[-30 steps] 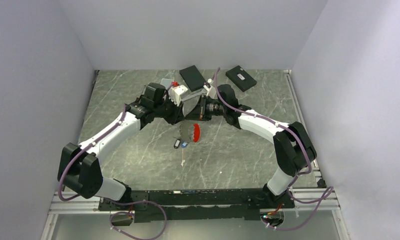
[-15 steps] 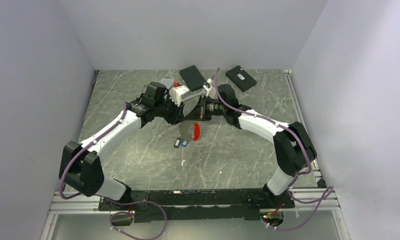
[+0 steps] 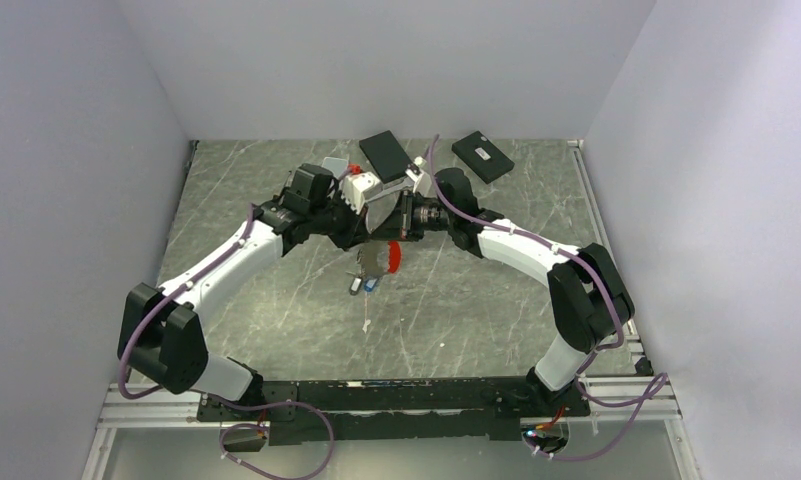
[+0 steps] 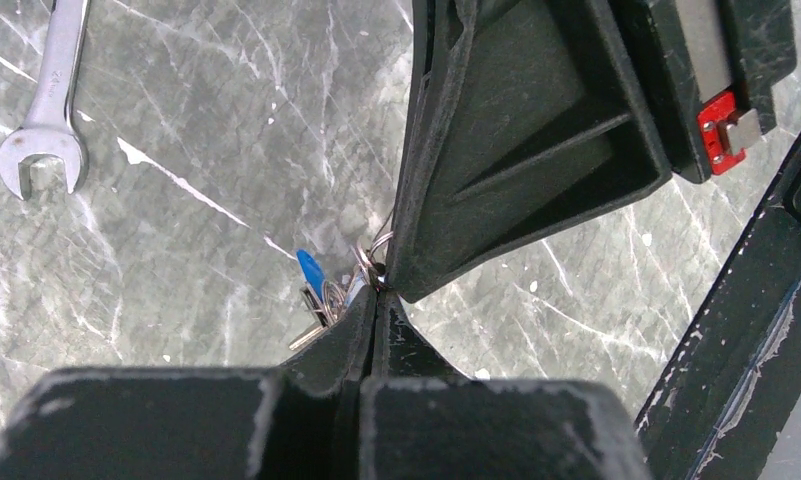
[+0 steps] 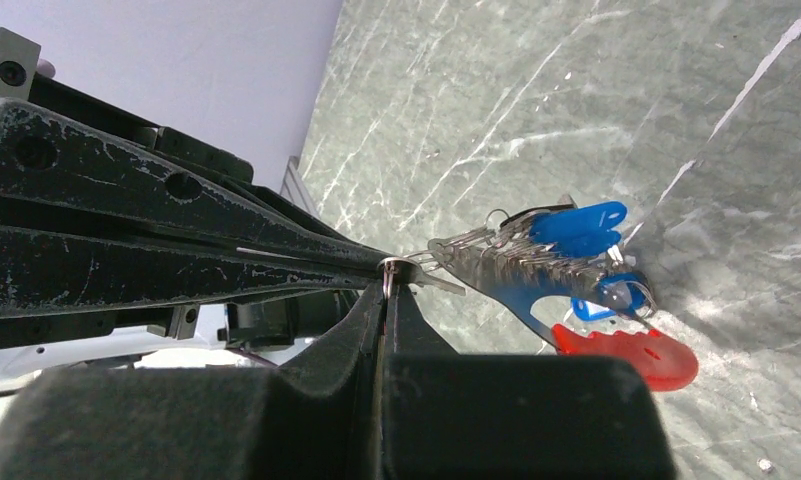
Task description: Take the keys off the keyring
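My left gripper (image 3: 372, 238) and right gripper (image 3: 388, 237) meet tip to tip above the table's middle. Both are shut on the thin grey ring of the keyring (image 5: 389, 268). The bunch hangs below them in the top view (image 3: 380, 262). In the right wrist view the keys (image 5: 576, 226) with blue heads fan out beside the red clip (image 5: 626, 356). My right gripper (image 5: 386, 288) pinches the ring where the left fingers (image 5: 176, 245) reach in. In the left wrist view my left gripper (image 4: 376, 292) holds the ring, with a blue key (image 4: 309, 272) beside it.
A silver wrench (image 4: 46, 110) lies on the marble table (image 3: 276, 300) behind the grippers. Two black boxes (image 3: 386, 155) (image 3: 482, 156) lie at the back. A small white scrap (image 3: 366, 322) lies in front of the bunch. Grey walls close in three sides.
The hanging bunch with its red clip has risen slightly and drawn closer to the gripper tips. Both arms have hardly moved.
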Robot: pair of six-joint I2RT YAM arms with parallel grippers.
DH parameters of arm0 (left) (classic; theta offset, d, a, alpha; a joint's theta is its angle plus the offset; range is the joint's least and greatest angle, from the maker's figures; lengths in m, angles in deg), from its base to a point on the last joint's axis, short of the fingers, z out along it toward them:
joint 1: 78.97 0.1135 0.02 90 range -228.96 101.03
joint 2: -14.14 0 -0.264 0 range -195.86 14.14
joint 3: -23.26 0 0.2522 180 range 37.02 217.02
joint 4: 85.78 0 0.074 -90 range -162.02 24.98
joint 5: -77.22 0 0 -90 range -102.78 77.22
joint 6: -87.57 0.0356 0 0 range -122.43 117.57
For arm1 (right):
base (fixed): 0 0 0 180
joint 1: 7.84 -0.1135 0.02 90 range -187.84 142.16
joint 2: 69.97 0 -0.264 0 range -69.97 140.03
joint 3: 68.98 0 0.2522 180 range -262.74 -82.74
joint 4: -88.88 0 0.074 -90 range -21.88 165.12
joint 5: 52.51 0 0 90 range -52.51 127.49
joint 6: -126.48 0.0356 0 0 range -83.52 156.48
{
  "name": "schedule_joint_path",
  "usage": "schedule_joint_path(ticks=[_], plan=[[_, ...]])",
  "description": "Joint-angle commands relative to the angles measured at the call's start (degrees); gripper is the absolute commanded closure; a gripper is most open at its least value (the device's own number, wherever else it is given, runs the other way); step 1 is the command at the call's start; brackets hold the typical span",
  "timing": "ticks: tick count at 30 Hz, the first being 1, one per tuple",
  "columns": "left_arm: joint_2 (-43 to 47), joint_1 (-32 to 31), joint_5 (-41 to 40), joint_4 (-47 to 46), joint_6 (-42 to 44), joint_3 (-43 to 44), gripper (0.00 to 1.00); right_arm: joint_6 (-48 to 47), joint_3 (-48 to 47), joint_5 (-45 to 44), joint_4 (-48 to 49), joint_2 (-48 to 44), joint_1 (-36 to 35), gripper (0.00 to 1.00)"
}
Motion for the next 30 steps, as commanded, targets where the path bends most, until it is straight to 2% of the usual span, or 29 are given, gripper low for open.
schedule_joint_path(ticks=[1,3,16,30], plan=[[4.99,-0.74,4.55,-10.41,-2.29,-0.88,1.0,-0.99,-1.75,2.65,1.99,-1.65,-0.12,1.0],[6.67,-0.75,4.19,-13.53,-3.13,-3.0,1.0,-1.22,-1.37,1.99,1.84,-1.76,0.18,1.0],[11.08,-0.74,6.44,-16.49,0.05,-7.45,1.0,0.71,-0.35,1.89,2.4,1.82,0.37,1.0],[16.13,-2.58,8.84,-15.73,8.73,-11.99,1.0,2.32,-0.55,1.91,2.8,4.15,1.02,1.0]])
